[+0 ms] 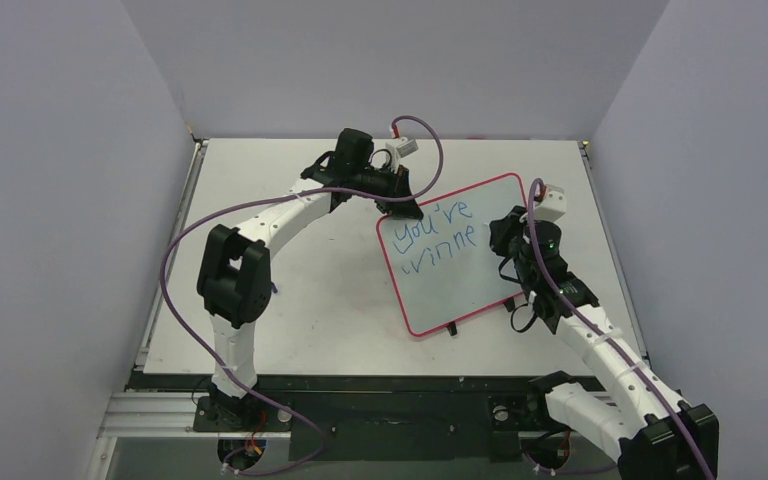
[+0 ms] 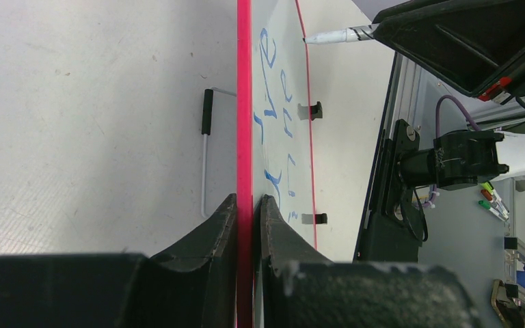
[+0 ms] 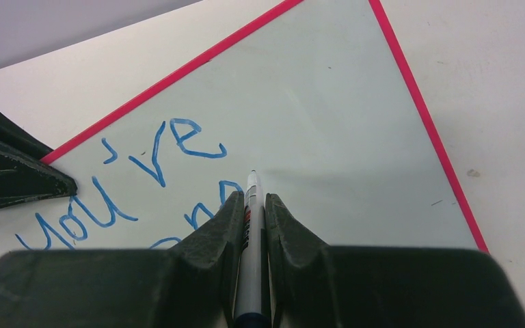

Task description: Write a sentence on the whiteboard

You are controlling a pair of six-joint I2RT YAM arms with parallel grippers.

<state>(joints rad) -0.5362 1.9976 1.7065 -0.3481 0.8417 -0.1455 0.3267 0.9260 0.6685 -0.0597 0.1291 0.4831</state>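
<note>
1. My biggest worry is the hold on the whiteboard (image 1: 457,285). The left end effector (image 2: 249,205) is clamped shut on its pink frame at the upper left edge only. A firm push from the marker (image 3: 251,236) could swing or tip the board about that single hold.
2. The right end effector (image 3: 251,202) is closed narrow on the marker barrel, with the tip poking out just past the fingers. If the barrel slides back in that grip, I would expect strokes to fade or skip.
3. In the right wrist view the tip sits just right of the last letters. I cannot tell whether it touches the surface or hangs just off it, so too much or too little pressure is possible.
4. A wide stretch of bare board lies between the second line's end and the right frame, so further letters have room.
5. The board stands right of centre on the desk (image 1: 320,290), between the two arms, tilted on its black feet (image 1: 452,329).
6. The sentence (image 1: 438,235) is thin blue lettering in two slanted lines, "you're" above "winne". The letters are uneven and it looks unfinished.
</note>
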